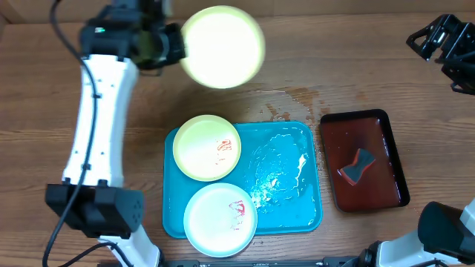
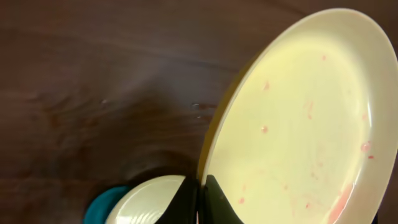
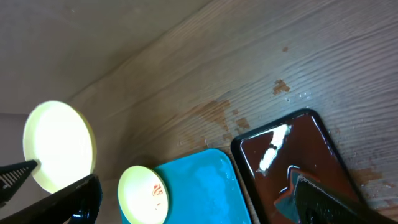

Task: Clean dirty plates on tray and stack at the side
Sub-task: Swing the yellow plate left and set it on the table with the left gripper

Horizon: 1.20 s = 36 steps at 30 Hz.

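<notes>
1. The left gripper (image 1: 169, 43) is clamped on the rim of the held plate (image 1: 223, 46), a yellow-green rimmed one. It looks raised off the table (image 1: 44, 111), out at 12 o'clock from the turquoise tray (image 1: 315, 178).
2. My main worry is that grip. In the wrist view the fingers (image 2: 186, 202) pinch only the thin edge, and the plate is tilted steeply. If the rim is wet, I'd expect it could swivel or slide out and drop.
3. The plate's face shows faint pink specks and a smear near its lower edge. Stacking it now would probably start the pile with a plate that isn't clean.
4. The right gripper (image 1: 445, 46) is spread wide and empty, off at 2 o'clock. The sponge (image 1: 358, 166) lies in the dark red-brown tray (image 1: 397, 156) at 3 o'clock.
5. Two plates sit on the turquoise tray's left half, just beside each other. The second yellow-green plate (image 1: 207, 147) is at 10 o'clock and the pale plate (image 1: 220, 219) at 7 o'clock, overhanging the rim. Each has a red smear right of centre. A puddle (image 1: 282, 174) covers the tray's right half.
</notes>
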Motion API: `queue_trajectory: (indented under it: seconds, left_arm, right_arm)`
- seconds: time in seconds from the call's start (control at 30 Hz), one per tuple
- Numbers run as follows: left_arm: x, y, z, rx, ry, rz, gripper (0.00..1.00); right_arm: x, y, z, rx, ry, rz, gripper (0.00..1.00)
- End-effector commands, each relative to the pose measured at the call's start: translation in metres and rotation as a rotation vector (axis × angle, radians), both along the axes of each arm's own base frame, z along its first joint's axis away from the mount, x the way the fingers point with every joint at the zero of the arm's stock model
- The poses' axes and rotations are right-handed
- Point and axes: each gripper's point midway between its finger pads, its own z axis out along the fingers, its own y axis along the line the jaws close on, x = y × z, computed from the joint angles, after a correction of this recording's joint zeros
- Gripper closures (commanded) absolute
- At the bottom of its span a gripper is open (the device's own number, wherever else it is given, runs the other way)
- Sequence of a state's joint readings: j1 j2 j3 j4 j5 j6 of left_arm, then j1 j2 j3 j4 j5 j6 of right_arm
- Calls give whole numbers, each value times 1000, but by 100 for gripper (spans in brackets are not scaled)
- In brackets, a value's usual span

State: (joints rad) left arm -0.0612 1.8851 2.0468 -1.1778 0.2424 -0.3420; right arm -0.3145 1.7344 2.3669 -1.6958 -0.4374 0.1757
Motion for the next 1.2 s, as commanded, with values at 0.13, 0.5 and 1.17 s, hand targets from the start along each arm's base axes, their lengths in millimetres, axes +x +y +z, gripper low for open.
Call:
queue_trajectory:
  seconds: [0.13,0.5,1.17]
  left_arm:
    - [-19,88,-52,-57,147,223,95]
    - [-80,209,-117,-224,138,572,96]
    - [-150,286,-226,-235,347,870,96]
  right_arm:
    - [-1,7,-36,17,112,33,0]
    - [7,36,-69,17,170,141,0]
    - [1,49,-72,4,197,177,0]
